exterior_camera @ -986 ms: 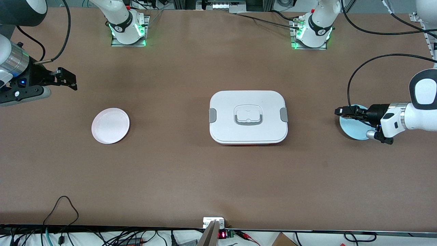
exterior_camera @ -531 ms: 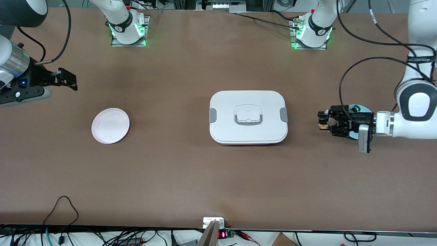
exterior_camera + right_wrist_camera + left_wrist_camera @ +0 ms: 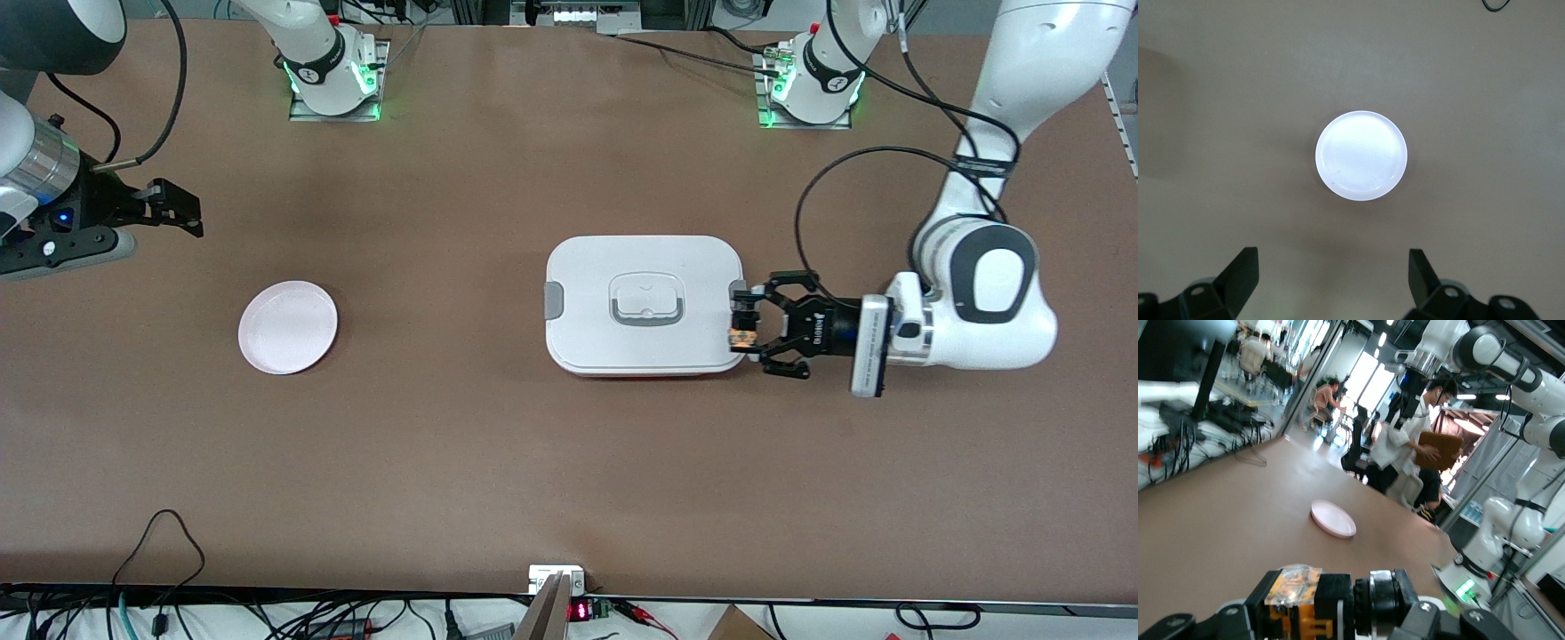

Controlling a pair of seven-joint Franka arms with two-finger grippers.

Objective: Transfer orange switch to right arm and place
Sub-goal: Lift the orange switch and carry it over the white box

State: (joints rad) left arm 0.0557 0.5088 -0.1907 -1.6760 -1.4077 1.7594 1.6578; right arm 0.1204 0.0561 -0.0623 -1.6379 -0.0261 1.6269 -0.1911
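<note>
My left gripper point(image 3: 741, 331) is shut on the orange switch point(image 3: 738, 337), a small black part with an orange cap, and holds it in the air over the edge of the white lidded box point(image 3: 645, 304) at the left arm's end. The switch fills the foreground of the left wrist view point(image 3: 1297, 597). My right gripper point(image 3: 178, 213) is open and empty, up in the air at the right arm's end of the table, over bare table beside the pink plate point(image 3: 288, 327). The plate shows centred in the right wrist view point(image 3: 1361, 155), with my open fingertips point(image 3: 1245, 267) at the frame edge.
The white lidded box with grey clips and handle sits mid-table. The pink plate also shows in the left wrist view point(image 3: 1333, 519). Cables point(image 3: 160, 533) lie along the table edge nearest the front camera.
My left arm has carried the orange switch from the light blue plate at its end of the table toward the middle, up to the white box's edge. The right arm has not moved.
</note>
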